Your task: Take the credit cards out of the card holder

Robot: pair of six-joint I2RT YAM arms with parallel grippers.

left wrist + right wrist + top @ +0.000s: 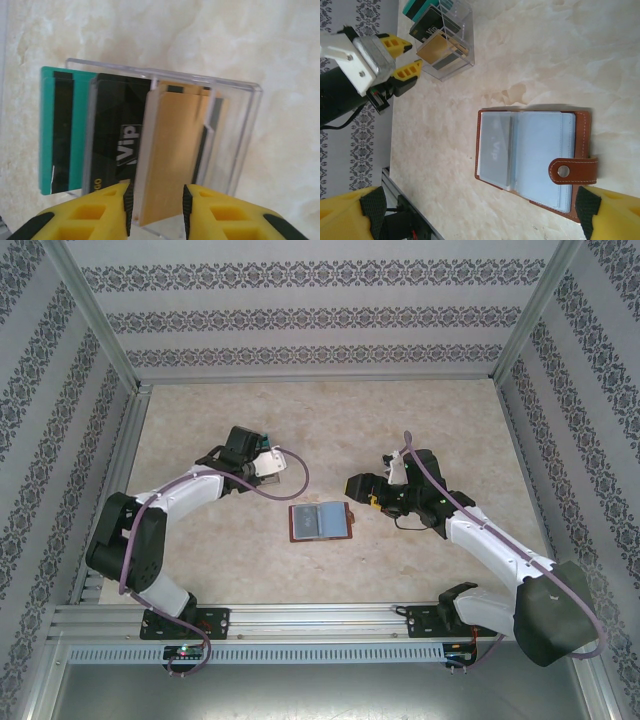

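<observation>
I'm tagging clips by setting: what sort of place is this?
Probably a robot test cell: aluminium frame rails, wallpaper-patterned panel walls on three sides, and a left arm and right arm bolted at the edge of a marble-look table.

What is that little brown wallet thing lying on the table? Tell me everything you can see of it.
The card holder lies open and flat on the marble-look table. Its cover looks like brown leather with pale stitching; a snap tab with a metal stud folds over one edge. Inside are blue-grey sleeves, one showing faint "Vip" lettering. Nothing appears to touch it.
</observation>
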